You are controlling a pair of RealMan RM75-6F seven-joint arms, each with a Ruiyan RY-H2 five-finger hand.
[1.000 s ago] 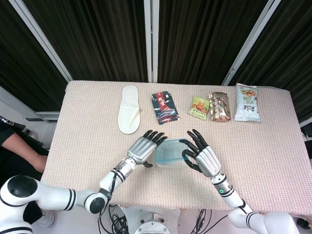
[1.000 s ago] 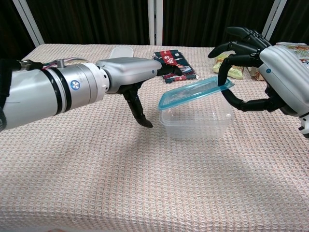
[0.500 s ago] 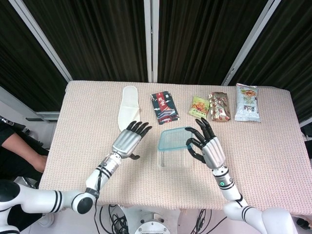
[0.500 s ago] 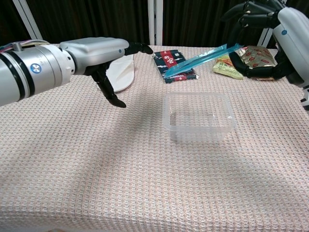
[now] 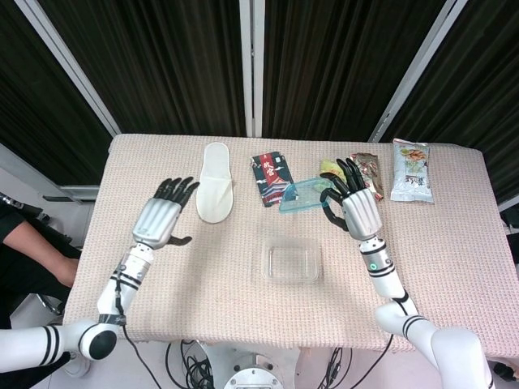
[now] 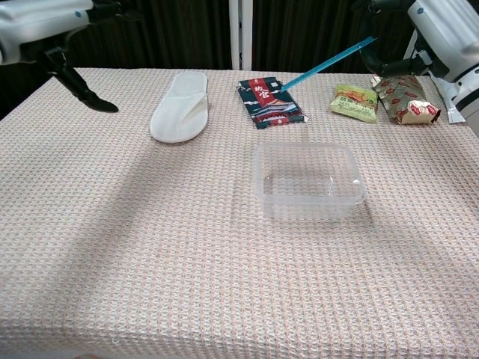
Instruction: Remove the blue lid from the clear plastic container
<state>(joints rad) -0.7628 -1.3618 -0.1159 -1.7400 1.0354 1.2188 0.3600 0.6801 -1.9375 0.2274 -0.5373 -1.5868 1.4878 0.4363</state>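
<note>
The lid (image 5: 302,195) is off the container (image 5: 292,263) and up in the air, pinched at one edge by the right hand (image 5: 353,204), whose fingers (image 5: 336,194) close on it while the rest fan upward. In the chest view the lid (image 6: 327,64) shows edge-on as a thin blue line, tilted, its high end at the right hand (image 6: 438,30) and its low end hanging above the dark snack packet (image 6: 270,103). It touches nothing but the hand.

The container (image 6: 308,180) sits open on the tablecloth (image 5: 203,267), nearer the robot than the lid and a little left of the right hand. Bare cloth lies on all sides of the container, most of it toward the near edge of the table and to its left.

Beyond the container, along the far side, lie a white slipper (image 5: 215,192), the dark snack packet (image 5: 273,178), a green packet (image 6: 355,103), a red-and-brown packet (image 6: 405,99) and a pale packet (image 5: 411,171) near the far right corner. The right hand is just above the green and red-and-brown packets.

The left hand (image 5: 162,219) hovers well left of the container, near the slipper, fingers spread and holding nothing. Between it and the container the cloth is bare.
</note>
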